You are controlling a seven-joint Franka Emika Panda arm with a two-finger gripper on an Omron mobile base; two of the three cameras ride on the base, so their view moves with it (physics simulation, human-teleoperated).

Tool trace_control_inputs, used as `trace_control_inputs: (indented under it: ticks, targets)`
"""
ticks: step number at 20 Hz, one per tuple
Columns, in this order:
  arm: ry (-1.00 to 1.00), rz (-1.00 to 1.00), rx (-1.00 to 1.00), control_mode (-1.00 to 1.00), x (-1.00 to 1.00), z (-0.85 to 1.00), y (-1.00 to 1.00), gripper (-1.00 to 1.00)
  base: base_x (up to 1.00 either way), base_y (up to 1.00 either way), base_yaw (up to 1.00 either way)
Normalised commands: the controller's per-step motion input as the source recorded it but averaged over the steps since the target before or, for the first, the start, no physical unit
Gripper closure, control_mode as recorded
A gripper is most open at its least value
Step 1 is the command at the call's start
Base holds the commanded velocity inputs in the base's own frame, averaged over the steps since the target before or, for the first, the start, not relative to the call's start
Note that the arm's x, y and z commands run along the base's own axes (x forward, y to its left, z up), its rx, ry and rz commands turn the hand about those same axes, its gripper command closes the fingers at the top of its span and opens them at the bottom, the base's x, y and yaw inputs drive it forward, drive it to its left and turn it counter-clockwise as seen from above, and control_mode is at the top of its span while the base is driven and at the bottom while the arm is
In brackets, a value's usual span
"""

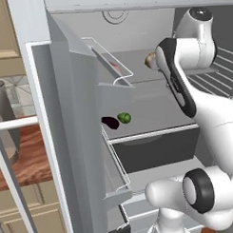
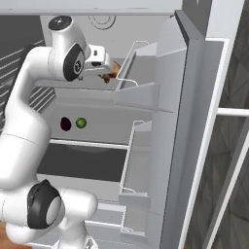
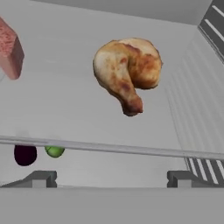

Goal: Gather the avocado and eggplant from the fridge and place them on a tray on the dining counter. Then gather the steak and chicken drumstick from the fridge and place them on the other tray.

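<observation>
My gripper [image 3: 112,179] is open on the fridge's upper shelf, and the chicken drumstick [image 3: 127,72] lies just ahead of its fingertips, untouched. In the right base view the gripper [image 2: 103,70] sits right beside the browned drumstick [image 2: 113,71]. The drumstick [image 1: 149,60] peeks out from behind my forearm in the left base view. A red steak [image 3: 11,50] lies on the same shelf, off to the left of the hand view. One shelf lower, the dark eggplant [image 1: 109,122] [image 2: 65,123] [image 3: 25,155] and green avocado [image 1: 124,118] [image 2: 80,122] [image 3: 54,151] rest side by side.
The open fridge door [image 1: 71,139] [image 2: 194,121] carries clear bins [image 1: 112,80] [image 2: 141,92] close to my arm. A dark drawer [image 1: 157,152] lies under the lower shelf. Wire racks [image 1: 221,72] line the fridge side. A wooden counter [image 1: 24,159] holds a grey vessel [image 1: 4,117].
</observation>
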Motion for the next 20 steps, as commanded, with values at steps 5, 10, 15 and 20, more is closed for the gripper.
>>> trace_control_inputs:
  ticks: [5,10,15,20]
  targets:
    - [0.00,0.00,0.00,-1.00,0.28,-0.17,-0.03,-1.00,0.00,0.00,0.00]
    - [0.00,0.00,0.00,-1.00,0.26,-0.06,-0.10,-1.00,0.00,0.00,0.00]
    - [0.00,0.00,0.00,-1.00,0.25,-0.05,-0.08,-1.00,0.00,0.00,0.00]
    - [0.00,0.00,-0.01,-1.00,0.26,-0.07,-0.02,-1.00,0.00,0.00,0.00]
